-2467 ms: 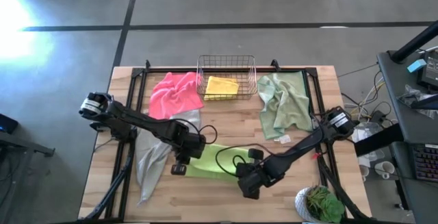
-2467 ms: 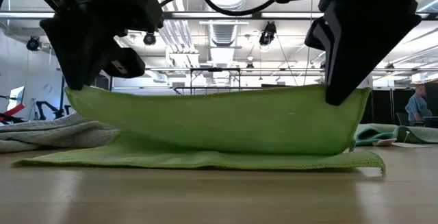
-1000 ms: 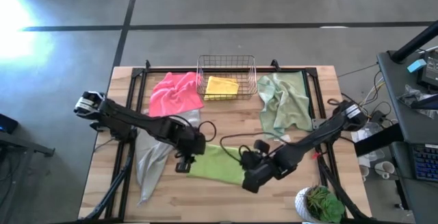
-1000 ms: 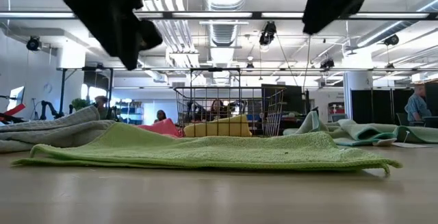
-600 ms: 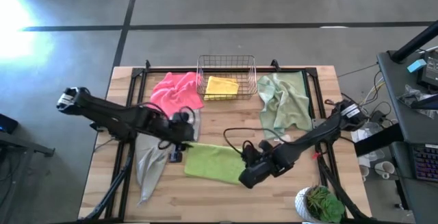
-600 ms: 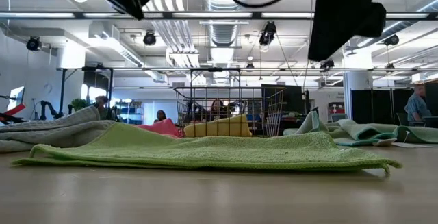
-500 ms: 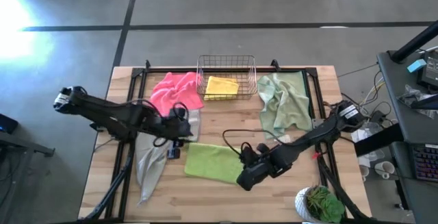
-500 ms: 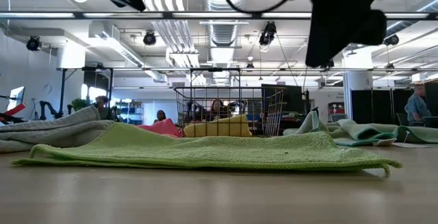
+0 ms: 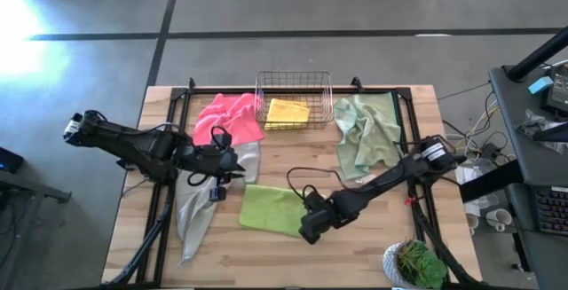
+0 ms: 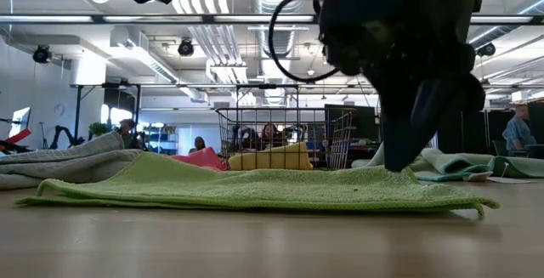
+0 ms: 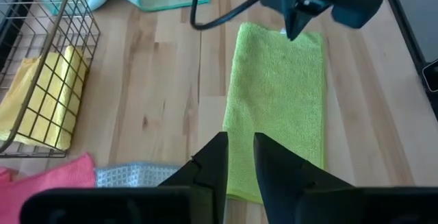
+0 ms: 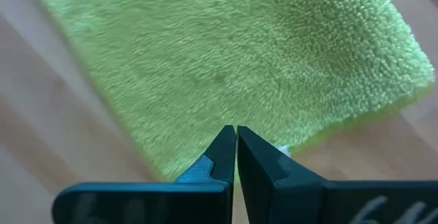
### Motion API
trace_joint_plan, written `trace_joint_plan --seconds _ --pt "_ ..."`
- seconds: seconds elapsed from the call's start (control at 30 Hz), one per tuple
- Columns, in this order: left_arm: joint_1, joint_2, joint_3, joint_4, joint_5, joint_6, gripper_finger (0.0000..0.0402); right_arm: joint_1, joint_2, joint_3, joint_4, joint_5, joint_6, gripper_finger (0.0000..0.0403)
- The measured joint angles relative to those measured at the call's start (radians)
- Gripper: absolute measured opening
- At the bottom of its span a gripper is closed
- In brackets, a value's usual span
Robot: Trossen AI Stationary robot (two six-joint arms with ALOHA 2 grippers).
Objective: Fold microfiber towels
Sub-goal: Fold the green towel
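The lime green towel (image 9: 271, 210) lies folded flat on the table's near middle; it also shows in the low view (image 10: 255, 189) and the left wrist view (image 11: 280, 107). My right gripper (image 9: 307, 230) is shut, with its tips down at the towel's near right corner (image 12: 328, 107). My left gripper (image 9: 216, 187) hangs high over the grey towel (image 9: 197, 206), left of the lime one, with a narrow gap between its fingers (image 11: 239, 148), and holds nothing. The pink towel (image 9: 229, 119), the sage green towel (image 9: 366, 132) and the yellow towel (image 9: 288, 113) lie at the back. My right gripper's shut fingertips (image 12: 229, 142) point down at the lime towel's top face, close to its near right corner beside a white tag (image 12: 284, 153). I cannot tell whether they touch the cloth. The towel lies flat on the table.
The copper wire basket (image 9: 294, 84) stands at the back middle with the yellow towel in it. A potted plant (image 9: 417, 265) sits at the near right corner. Bare wood lies along the table's near edge (image 9: 266, 259).
My right gripper has come down slightly to the lime towel's near right corner, moving a little toward the left edge. My left gripper has drawn back toward the table's left and far side and has risen. The lime towel has been laid flat.
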Motion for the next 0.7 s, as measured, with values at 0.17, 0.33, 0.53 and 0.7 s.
trace_joint_plan --seconds 0.17,0.33,0.53,0.7 --pt "0.0 0.004 -0.002 0.0 -0.001 0.0 0.0053 -0.045 0.038 -0.003 -0.02 -0.002 -0.003 0.0008" --pt "0.0 0.004 -0.002 0.0 -0.001 0.0 0.0053 -0.106 0.045 -0.002 -0.143 0.024 -0.047 0.0008" --pt "0.002 0.005 -0.003 0.0 -0.01 0.001 0.0053 -0.213 0.048 -0.003 -0.199 0.152 -0.179 0.0008" --pt "0.002 0.005 -0.003 0.0 -0.016 0.001 0.0053 -0.306 0.051 -0.004 -0.191 0.247 -0.296 0.0008"
